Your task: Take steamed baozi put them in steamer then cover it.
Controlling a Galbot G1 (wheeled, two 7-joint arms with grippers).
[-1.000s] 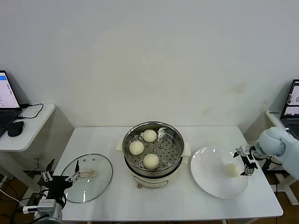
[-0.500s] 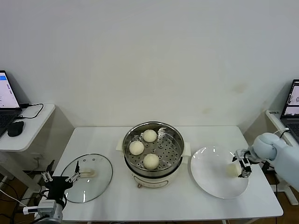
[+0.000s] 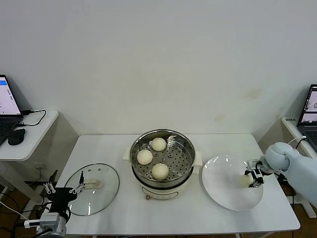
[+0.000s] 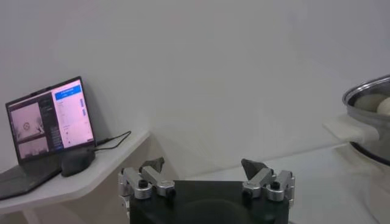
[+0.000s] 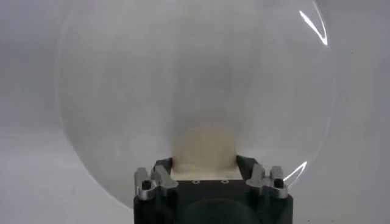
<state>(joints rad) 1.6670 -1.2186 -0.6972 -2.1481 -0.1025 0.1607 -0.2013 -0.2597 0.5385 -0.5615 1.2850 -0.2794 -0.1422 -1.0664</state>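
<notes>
The steamer [image 3: 162,161] stands mid-table, its perforated tray holding three steamed baozi [image 3: 159,144] [image 3: 144,156] [image 3: 160,171]. A fourth baozi [image 3: 244,180] [image 5: 205,149] rests on the white plate [image 3: 224,187] at the right. My right gripper [image 3: 253,178] [image 5: 205,163] is down at the plate, closing on that bun, one finger at each side. The glass cover [image 3: 94,188] lies flat on the table's left part. My left gripper [image 3: 63,190] [image 4: 206,170] hangs open off the table's front left corner, holding nothing.
A side table [image 3: 29,136] at the left carries a laptop [image 3: 7,106] and a mouse [image 3: 16,135]. Another laptop [image 3: 309,111] sits at the far right. The steamer's rim [image 4: 365,97] shows in the left wrist view.
My right gripper has lowered a little onto the plate and begun to close its fingers on the bun. The left arm has not moved.
</notes>
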